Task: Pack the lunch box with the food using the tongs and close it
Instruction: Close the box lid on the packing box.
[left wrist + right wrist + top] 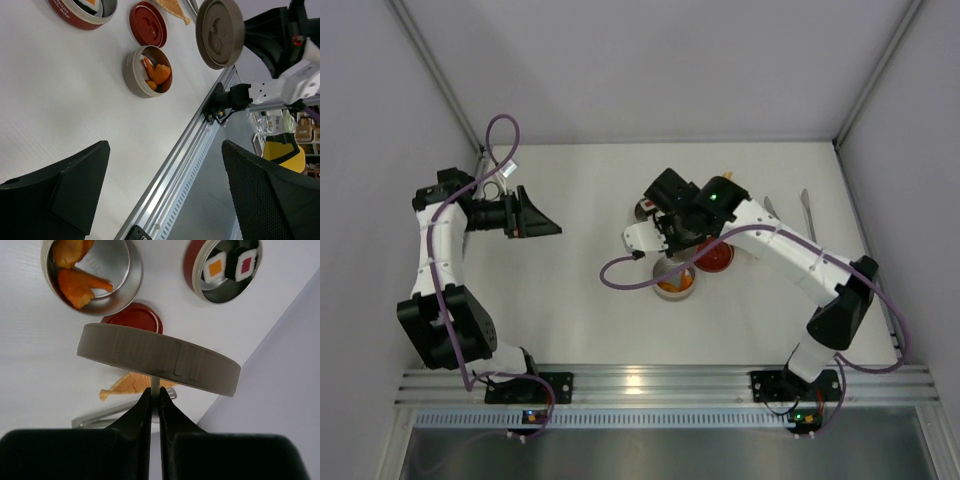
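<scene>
Nearest me on the table point(570, 300) stands the open round beige metal tin point(131, 75), with the orange food chunks point(157, 74) inside it. The flat red round lid point(148, 24) lies just beyond it. My right end effector point(155, 392) hangs above these two, fingers pinched tight on the thin handle in the middle of the round grey-beige lid point(157, 360), which is tilted rather than level.

To close the tin well, I judge I should:
- level the lid first;
- centre it over the beige tin;
- lower it straight down, and let go only once the rim is seated all round.

Because I grip the handle in the middle only, one side could catch on the tin wall.

My left end effector point(165, 147) is spread wide and holds nothing, well off to the left. Farther back is the red round tin point(190, 262), holding two sushi pieces, one with an orange centre and one with a red centre point(245, 264). To the right of that lies the orange fried shrimp point(131, 385). The slim silver-grey metal tongs point(807, 213) lie at the far right of the table, well apart from the tins.
</scene>
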Tool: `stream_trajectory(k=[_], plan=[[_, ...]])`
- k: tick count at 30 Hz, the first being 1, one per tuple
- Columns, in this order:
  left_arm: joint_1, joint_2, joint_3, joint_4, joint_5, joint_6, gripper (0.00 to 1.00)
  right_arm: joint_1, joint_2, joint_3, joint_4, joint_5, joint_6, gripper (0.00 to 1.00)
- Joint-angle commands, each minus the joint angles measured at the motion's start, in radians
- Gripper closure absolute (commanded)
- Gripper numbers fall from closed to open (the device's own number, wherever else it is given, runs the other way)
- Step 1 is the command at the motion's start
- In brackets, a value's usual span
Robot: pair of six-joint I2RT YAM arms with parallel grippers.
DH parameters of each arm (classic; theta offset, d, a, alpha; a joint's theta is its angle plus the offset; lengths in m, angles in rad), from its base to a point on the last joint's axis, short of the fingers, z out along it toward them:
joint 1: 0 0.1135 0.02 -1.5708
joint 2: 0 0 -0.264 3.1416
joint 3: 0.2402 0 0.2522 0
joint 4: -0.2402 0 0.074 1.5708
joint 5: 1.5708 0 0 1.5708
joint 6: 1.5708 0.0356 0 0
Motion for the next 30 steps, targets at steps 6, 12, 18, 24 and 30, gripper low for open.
stream_trajectory(k=[6,12,18,24,30], plan=[[0.015,-0.029,0.024,-0.244,0.034,0.254,0.02,0.071,0.134,0.017,-0.24,0.276,-0.119,1.0],[0.041,-0.084,-0.039,-0.123,0.031,0.185,0.02,0.123,0.186,-0.006,-0.234,0.294,-0.076,1.0],[0.041,-0.07,-0.044,-0.086,0.048,0.165,0.02,0.166,0.274,-0.01,-0.237,0.339,-0.024,1.0],[0.041,-0.056,-0.042,-0.121,0.055,0.199,0.02,0.187,0.354,-0.073,-0.22,0.386,0.044,1.0],[0.041,-0.058,-0.048,-0.171,0.051,0.26,0.02,0.197,0.403,-0.052,-0.208,0.435,0.062,1.0]])
